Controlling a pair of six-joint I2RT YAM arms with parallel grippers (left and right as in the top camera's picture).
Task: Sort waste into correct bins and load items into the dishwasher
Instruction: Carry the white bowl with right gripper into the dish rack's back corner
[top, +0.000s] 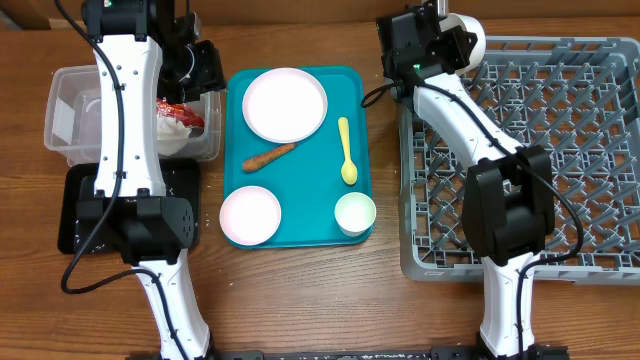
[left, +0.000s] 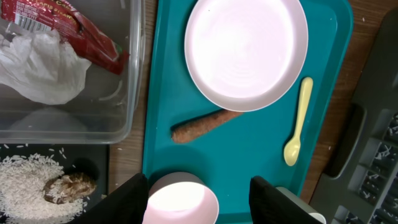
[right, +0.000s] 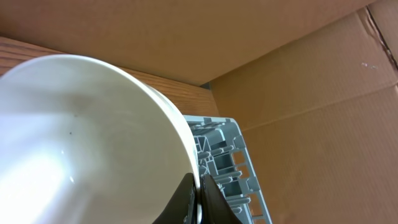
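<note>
My right gripper is shut on the rim of a white bowl and holds it above the far left corner of the grey dish rack; the bowl also shows overhead. My left gripper is open and empty, high over the teal tray. On that tray lie the pinkish plate, the carrot, the yellow spoon, a bowl and the cup. The clear tub holds the red wrapper and napkin. The black tray holds rice and the brown lump.
The rack fills the right side of the table up to its edge. Cardboard walls stand behind the table. My left arm reaches over the clear tub and the black tray.
</note>
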